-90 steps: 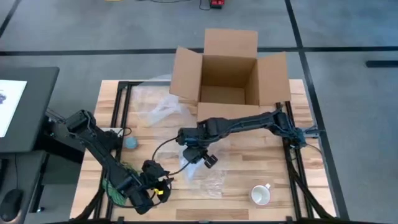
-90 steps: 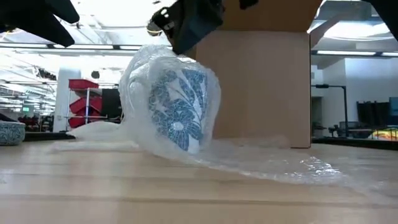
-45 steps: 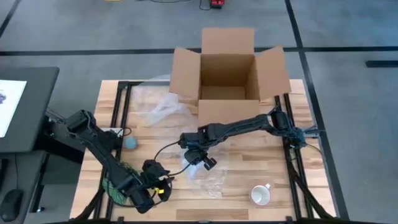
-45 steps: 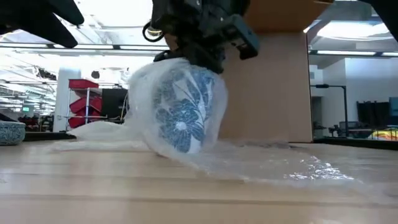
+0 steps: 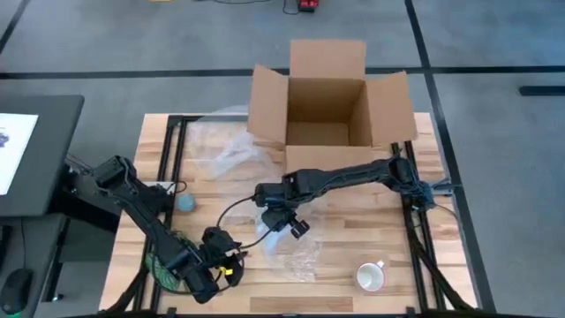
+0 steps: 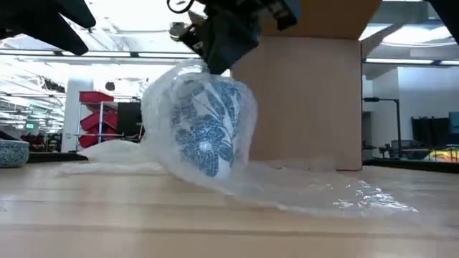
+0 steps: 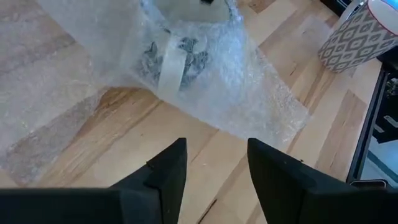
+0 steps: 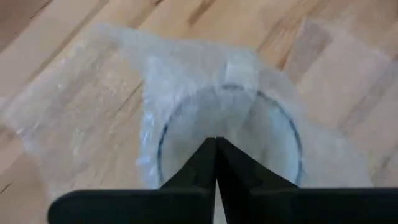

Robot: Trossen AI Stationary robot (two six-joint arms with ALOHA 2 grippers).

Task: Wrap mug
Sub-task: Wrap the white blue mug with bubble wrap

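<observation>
Mug (image 6: 208, 129) frame centre, fragile, slippery in bubble wrap (image 6: 315, 190) | right gripper (image 8: 216, 146) closed pinching wrap at rim | left gripper (image 7: 211, 165) parted, empty

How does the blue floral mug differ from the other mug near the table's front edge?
The blue floral mug is covered in bubble wrap; the patterned mug is bare. The floral mug sits tilted under the right gripper, shut at its rim; the patterned mug stands upright, untouched. The floral one has blue flowers; the other, in the left wrist view, a grey diamond pattern. Both rest on the wooden table.
</observation>
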